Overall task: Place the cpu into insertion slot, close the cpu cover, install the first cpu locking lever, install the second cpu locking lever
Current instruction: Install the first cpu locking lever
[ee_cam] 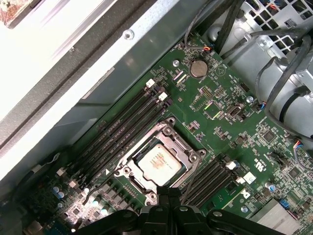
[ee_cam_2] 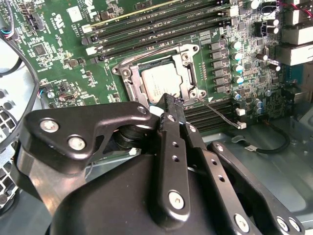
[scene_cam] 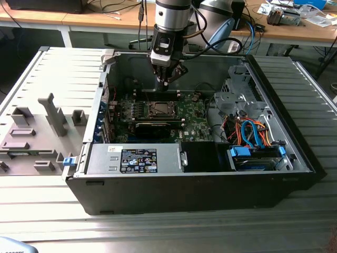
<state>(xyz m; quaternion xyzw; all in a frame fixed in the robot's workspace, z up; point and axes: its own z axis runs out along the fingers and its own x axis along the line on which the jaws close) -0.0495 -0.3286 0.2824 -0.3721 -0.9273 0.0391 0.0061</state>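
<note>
Fingers (ee_cam_2: pixel 168 104) together above cpu (ee_cam_2: pixel 159 83), cpu cover (ee_cam_2: pixel 189 73) down

The cpu (ee_cam: pixel 157 164), a flat square chip with a silvery-grey top, lies level in the insertion slot (ee_cam: pixel 126 171) on the green board, near the exterior view's middle (scene_cam: pixel 158 109). The cpu cover (ee_cam: pixel 172 141), a thin silvery frame, lies flat over it, and the chip top (ee_cam_2: pixel 164 81) shows through its window. One locking lever (ee_cam_2: pixel 151 51), a thin wire rod, runs along one side of the socket. The other locking lever (ee_cam_2: pixel 225 116) angles away from a corner.
</note>
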